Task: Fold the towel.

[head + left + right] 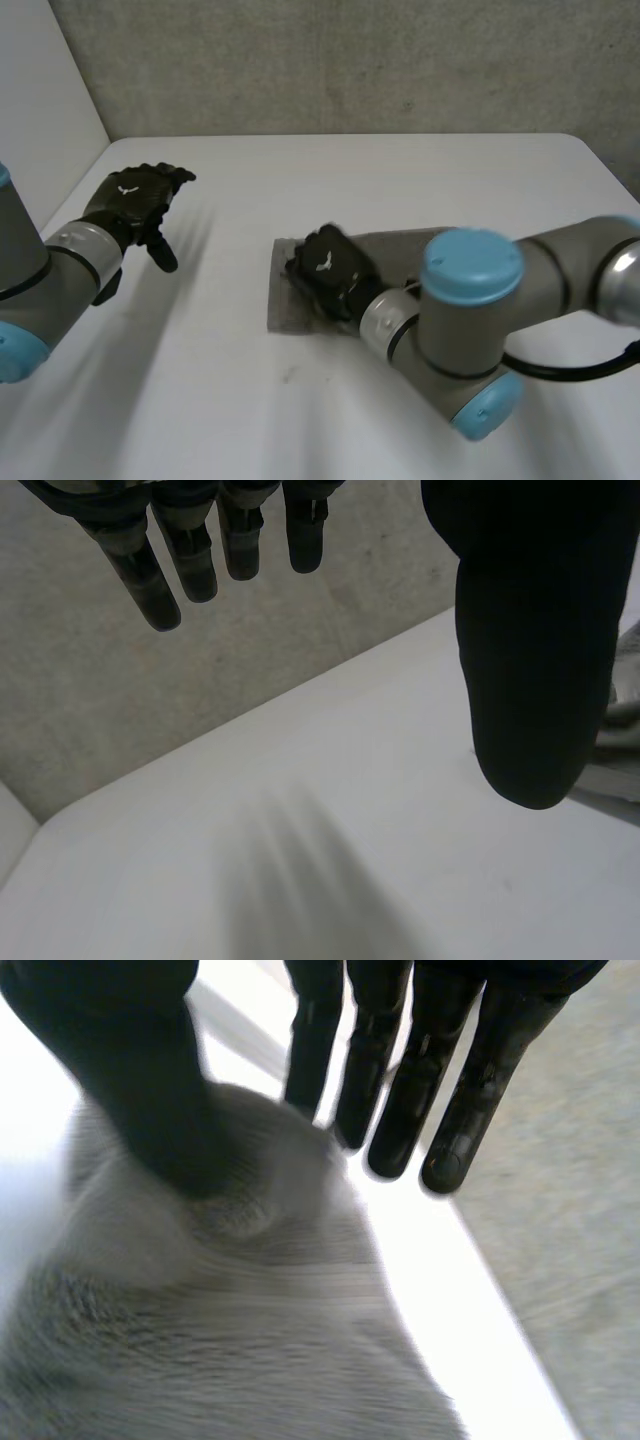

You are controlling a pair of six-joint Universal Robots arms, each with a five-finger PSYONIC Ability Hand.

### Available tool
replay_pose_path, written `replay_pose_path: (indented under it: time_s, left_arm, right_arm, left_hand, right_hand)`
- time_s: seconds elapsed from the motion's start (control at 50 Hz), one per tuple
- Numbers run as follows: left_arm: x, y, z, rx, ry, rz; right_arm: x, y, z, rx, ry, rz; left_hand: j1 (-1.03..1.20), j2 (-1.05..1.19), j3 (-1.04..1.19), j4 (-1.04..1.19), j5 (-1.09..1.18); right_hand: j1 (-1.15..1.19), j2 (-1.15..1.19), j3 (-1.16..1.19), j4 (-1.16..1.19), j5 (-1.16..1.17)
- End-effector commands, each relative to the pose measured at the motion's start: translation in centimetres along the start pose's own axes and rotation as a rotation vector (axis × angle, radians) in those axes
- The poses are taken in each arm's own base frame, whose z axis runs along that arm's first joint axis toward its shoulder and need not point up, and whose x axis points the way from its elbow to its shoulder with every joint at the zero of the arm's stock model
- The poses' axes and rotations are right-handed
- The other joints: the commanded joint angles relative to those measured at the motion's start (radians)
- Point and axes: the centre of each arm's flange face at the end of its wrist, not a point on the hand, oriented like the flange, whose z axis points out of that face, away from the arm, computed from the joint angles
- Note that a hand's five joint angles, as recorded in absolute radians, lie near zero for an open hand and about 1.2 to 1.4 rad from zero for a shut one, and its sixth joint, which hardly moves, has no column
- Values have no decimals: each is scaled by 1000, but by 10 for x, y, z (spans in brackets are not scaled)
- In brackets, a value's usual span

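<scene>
— Left side?
— Left hand [133, 200] raised above table [300, 180], fingers straight and spread, holding nothing.
— Centre?
— Towel [288, 312] flat on table, well apart from left hand. Right hand [328, 265] on its left end, thumb [150, 1090] sunk into a raised hump, pinching that hump against straight fingers [400, 1090].
— Obstructions?
— Right arm [470, 300] lying across towel's right part, hiding it. Grey wall [350, 60] behind table.

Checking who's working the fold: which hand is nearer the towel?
Right. The right hand is on the towel, pinching a raised fold near its end. The left hand hangs open above the table, well apart from it.
</scene>
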Motion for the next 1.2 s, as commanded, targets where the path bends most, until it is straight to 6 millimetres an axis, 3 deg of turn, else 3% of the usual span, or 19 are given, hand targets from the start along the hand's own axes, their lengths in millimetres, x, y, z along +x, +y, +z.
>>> replay_pose_path:
  time_s: [0.02,0.08,0.12,0.18,0.36,0.48,0.58,0.68,0.72,0.74,0.78,0.84,0.88,0.96,0.98,1.0,1.04,1.12,1.2]
  left_arm:
    - [18,3,4,3,49,9]
    - [35,-1,6,22,89,17]
    - [54,-4,8,42,139,11]
    - [70,-4,11,60,178,-21]
    - [117,11,17,48,282,-56]
    - [127,20,11,17,309,-49]
    - [124,20,5,8,307,-49]
    - [116,10,-4,27,285,-52]
    - [101,5,-6,34,227,-57]
    - [101,5,-6,34,226,-58]
    - [86,-1,-8,42,162,-65]
    - [78,-1,-8,40,128,-69]
    - [67,-2,-8,37,75,-75]
    - [62,-2,-7,36,50,-82]
    - [62,-2,-6,37,52,-84]
    - [62,-2,-6,38,55,-83]
    - [63,-3,-6,40,59,-82]
    - [68,-6,-6,56,77,-78]
    - [87,-15,-3,94,132,-75]
  right_arm:
    - [11,3,-7,-48,41,61]
    - [32,8,-14,-87,91,112]
    - [75,30,-34,-183,205,238]
    - [95,48,-56,-251,257,336]
    - [100,105,-92,-409,282,421]
    - [102,130,-99,-452,281,368]
    - [118,122,-89,-385,326,292]
    - [112,74,-65,-235,297,205]
    - [88,31,-47,-116,234,163]
    - [88,30,-47,-115,233,163]
    - [53,3,-33,-34,141,138]
    - [32,-7,-28,-7,85,117]
    - [-3,-15,-20,21,-13,99]
    - [-32,-8,-13,-2,-82,88]
    - [-37,-3,-11,-20,-88,81]
    - [-37,-3,-11,-20,-88,80]
    - [-31,-1,-13,-52,-63,79]
    - [-3,-10,-22,-56,34,125]
    - [64,10,-39,-69,229,355]
  left_hand:
    - [0,9,8,7,-28]
    - [0,9,8,7,-28]
    - [0,9,8,7,-28]
    - [0,9,8,7,-28]
    - [1,10,9,8,-28]
    - [0,9,8,7,-28]
    - [1,10,9,8,-28]
    - [1,10,9,8,-28]
    - [1,10,9,8,-28]
    - [1,10,9,8,-28]
    - [0,9,8,7,-28]
    - [0,9,8,7,-28]
    - [0,9,8,7,-28]
    - [0,9,8,7,-28]
    - [0,9,8,7,-28]
    - [0,9,8,7,-28]
    - [0,9,8,7,-28]
    - [0,9,8,7,-28]
    - [18,27,26,25,-10]
  right_hand:
    - [-393,-533,-548,-566,-576]
    - [-393,-533,-548,-566,-576]
    - [-393,-533,-548,-566,-576]
    - [-393,-533,-548,-566,-576]
    - [-318,-458,-473,-492,-501]
    - [826,686,671,652,643]
    - [829,689,674,655,646]
    - [829,689,674,655,646]
    - [829,689,674,655,646]
    - [829,689,674,655,646]
    - [829,689,674,655,646]
    - [829,689,674,655,646]
    - [829,689,674,655,646]
    - [829,689,674,655,646]
    - [641,501,486,467,458]
    - [639,499,484,466,456]
    - [-393,-533,-548,-566,-576]
    - [-393,-533,-548,-566,-576]
    - [-393,-533,-548,-566,-576]
